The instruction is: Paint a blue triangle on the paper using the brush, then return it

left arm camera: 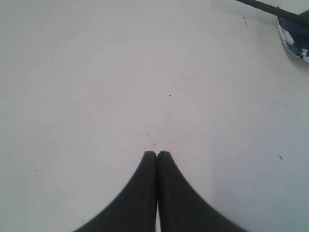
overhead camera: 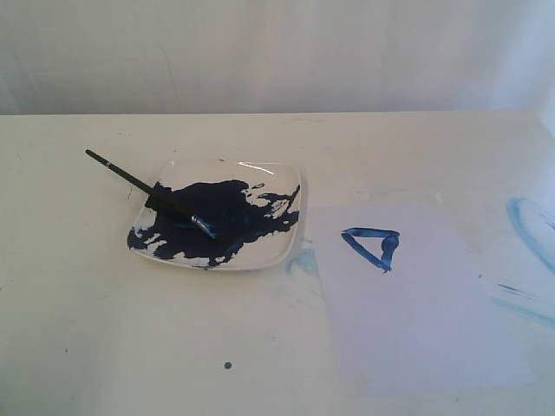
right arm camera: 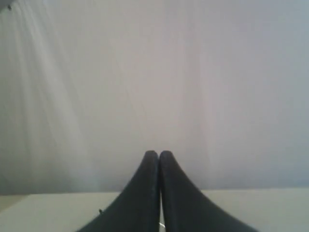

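The brush (overhead camera: 139, 182) lies across the white square dish (overhead camera: 276, 245), its black handle sticking out over the dish's far left rim and its blue-stained tip (overhead camera: 205, 227) in the dark paint. A small dark-blue triangle (overhead camera: 375, 245), flat top and point down, is on the paper (overhead camera: 425, 321) at the right. Neither arm shows in the exterior view. My left gripper (left arm camera: 157, 153) is shut with nothing in it, above bare tabletop; the brush handle (left arm camera: 270, 8) and a dish corner (left arm camera: 294, 41) sit far from it. My right gripper (right arm camera: 158, 153) is shut and empty, facing a pale wall.
A big dark navy paint blotch (overhead camera: 227, 212) covers most of the dish. Pale light-blue smears (overhead camera: 531, 227) mark the table at the far right, and a fainter one (overhead camera: 302, 258) lies between dish and paper. A small dark dot (overhead camera: 228, 365) sits near the front.
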Controlling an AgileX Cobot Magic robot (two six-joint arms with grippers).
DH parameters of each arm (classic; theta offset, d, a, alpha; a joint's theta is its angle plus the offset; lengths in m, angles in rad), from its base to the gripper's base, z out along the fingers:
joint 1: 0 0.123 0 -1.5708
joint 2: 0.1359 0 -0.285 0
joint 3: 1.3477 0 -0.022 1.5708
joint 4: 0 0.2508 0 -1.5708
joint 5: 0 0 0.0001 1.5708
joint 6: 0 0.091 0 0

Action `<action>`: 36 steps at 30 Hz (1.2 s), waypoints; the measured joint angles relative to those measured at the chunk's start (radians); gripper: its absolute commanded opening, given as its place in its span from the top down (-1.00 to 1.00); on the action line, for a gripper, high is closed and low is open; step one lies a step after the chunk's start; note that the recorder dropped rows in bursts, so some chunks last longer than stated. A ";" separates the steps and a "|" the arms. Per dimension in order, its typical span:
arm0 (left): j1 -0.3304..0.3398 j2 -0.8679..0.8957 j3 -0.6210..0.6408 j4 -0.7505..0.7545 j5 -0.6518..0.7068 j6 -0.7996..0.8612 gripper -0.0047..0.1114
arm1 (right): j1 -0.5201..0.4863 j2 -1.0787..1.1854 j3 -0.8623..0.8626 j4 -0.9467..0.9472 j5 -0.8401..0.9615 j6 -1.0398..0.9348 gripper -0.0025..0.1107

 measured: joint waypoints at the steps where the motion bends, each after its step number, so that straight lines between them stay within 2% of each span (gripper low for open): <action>1: 0.000 0.000 0.000 0.000 0.000 0.000 0.92 | 0.000 -0.024 0.000 0.002 -0.003 0.005 0.96; 17: 0.000 0.000 0.000 0.000 0.000 0.000 0.92 | 0.005 -0.060 -0.172 0.009 -0.024 0.079 0.96; 20: 0.000 0.000 0.000 0.000 0.000 0.000 0.92 | 0.005 -0.060 -0.199 -0.058 -0.054 0.169 0.96; 23: 0.000 0.000 0.000 0.001 0.000 0.000 0.92 | 0.005 -0.060 -0.214 -0.289 -0.113 0.433 0.96; 24: 0.000 0.000 0.000 0.002 0.000 0.000 0.92 | 0.005 -0.060 -0.214 -0.400 -0.138 0.574 0.96; 26: 0.000 0.000 0.000 0.002 0.000 0.000 0.92 | 0.005 -0.060 -0.214 -0.660 -0.178 0.879 0.96; 27: 0.000 0.000 0.000 0.002 0.000 0.000 0.92 | 0.005 -0.060 -0.214 -0.872 -0.193 1.106 0.96; 30: 0.000 0.000 0.000 0.002 0.000 0.000 0.92 | 0.005 -0.060 -0.214 -1.370 -0.189 1.630 0.96; 31: 0.000 0.000 0.000 0.002 0.000 0.000 0.92 | 0.005 -0.060 -0.214 -1.486 -0.181 1.783 0.96; 33: 0.000 0.000 0.000 0.002 0.000 0.000 0.92 | 0.005 -0.060 -0.214 -1.701 -0.164 1.977 0.96; 36: 0.000 0.000 0.000 0.002 0.000 0.000 0.92 | 0.005 -0.060 -0.204 -1.841 -0.156 2.034 0.96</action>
